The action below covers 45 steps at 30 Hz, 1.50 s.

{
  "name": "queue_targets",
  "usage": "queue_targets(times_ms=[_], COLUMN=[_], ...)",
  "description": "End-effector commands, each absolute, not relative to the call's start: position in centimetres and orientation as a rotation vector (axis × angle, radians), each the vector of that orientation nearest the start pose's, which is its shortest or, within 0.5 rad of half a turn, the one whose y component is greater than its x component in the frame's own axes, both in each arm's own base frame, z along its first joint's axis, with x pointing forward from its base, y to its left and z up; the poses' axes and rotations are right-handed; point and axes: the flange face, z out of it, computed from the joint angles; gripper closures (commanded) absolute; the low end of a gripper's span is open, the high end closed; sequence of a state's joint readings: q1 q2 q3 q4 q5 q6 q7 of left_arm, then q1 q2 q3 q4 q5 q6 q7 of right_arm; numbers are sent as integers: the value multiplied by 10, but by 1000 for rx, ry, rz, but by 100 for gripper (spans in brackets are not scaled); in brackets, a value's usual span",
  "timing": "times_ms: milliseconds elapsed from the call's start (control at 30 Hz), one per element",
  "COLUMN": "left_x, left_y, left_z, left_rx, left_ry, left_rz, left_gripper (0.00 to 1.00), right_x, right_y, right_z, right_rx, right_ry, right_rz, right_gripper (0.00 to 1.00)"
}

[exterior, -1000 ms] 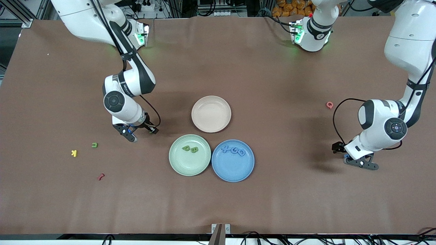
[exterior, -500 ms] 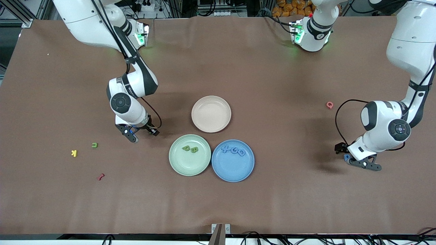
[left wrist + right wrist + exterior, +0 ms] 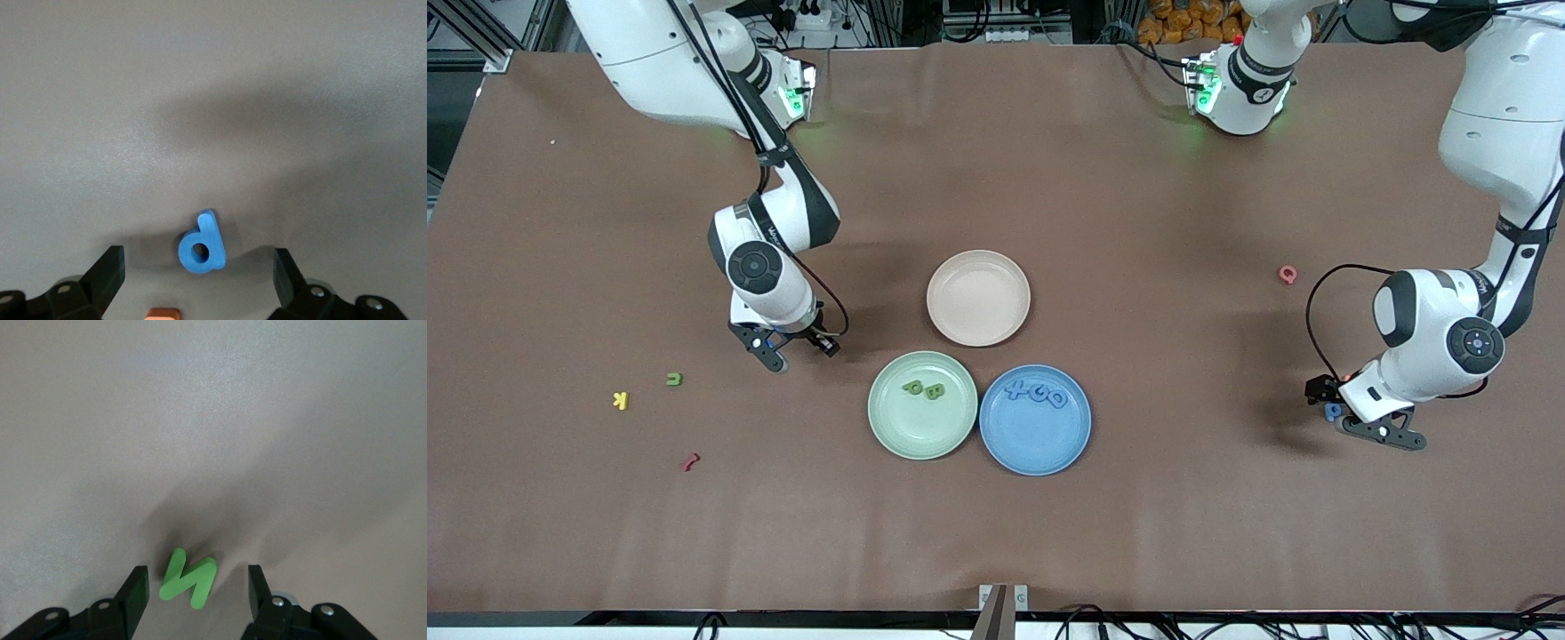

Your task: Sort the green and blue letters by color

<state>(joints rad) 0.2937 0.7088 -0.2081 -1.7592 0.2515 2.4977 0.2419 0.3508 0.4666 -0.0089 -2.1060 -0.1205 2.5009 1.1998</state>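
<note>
Meanwhile, blue P (image 3: 202,245) lies on the brown table (image 3: 1138,533) toward the left arm's end, between the wide-open jaws of the left gripper (image 3: 197,280), which has dropped lower over it in the past sec; pickup looks imminent. Right gripper (image 3: 193,597), jaws apart, straddles a green zigzag letter (image 3: 189,579) w/o gripping it. Wrist views show both letters; front view hides the green one. Green plate (image 3: 889,431) holds two letters, blue plate (image 3: 1040,449) three
</note>
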Motion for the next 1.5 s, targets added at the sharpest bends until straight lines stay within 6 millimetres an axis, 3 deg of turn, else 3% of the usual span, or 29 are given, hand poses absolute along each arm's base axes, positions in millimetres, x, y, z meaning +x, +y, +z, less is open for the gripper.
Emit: queue_targets(times_ms=[0,267,433,600,800,1067,1333,1467], left_x=[665,666,666,670,680,689,677,677], left_y=[71,70,70,68,50,-31,-145,-204], left_z=[172,173,175,181,197,215,223,243], left_rx=[-3069,-3072,-3071,-3069,-3084,-3178,-3218,-3251], left_ry=[490,486,481,469,415,170,-140,-294], left_rz=[-87,-90,-95,-113,-162,-222,-220,-268], left_gripper=[17,74,99,100,100,100,100,100], right_x=[542,541,541,540,540,543,559,567], right_y=[190,187,187,189,190,190,199,205], right_z=[181,173,172,172,172,178,200,211], right_rx=[-3002,-3003,-3005,-3010,-3015,-3021,-3045,-3042], right_ry=[1210,1220,1218,1204,1195,1179,1197,1211], right_rz=[-41,-30,-28,-28,-26,-28,1,15], right_gripper=[34,36,56,98,100,100,100,100])
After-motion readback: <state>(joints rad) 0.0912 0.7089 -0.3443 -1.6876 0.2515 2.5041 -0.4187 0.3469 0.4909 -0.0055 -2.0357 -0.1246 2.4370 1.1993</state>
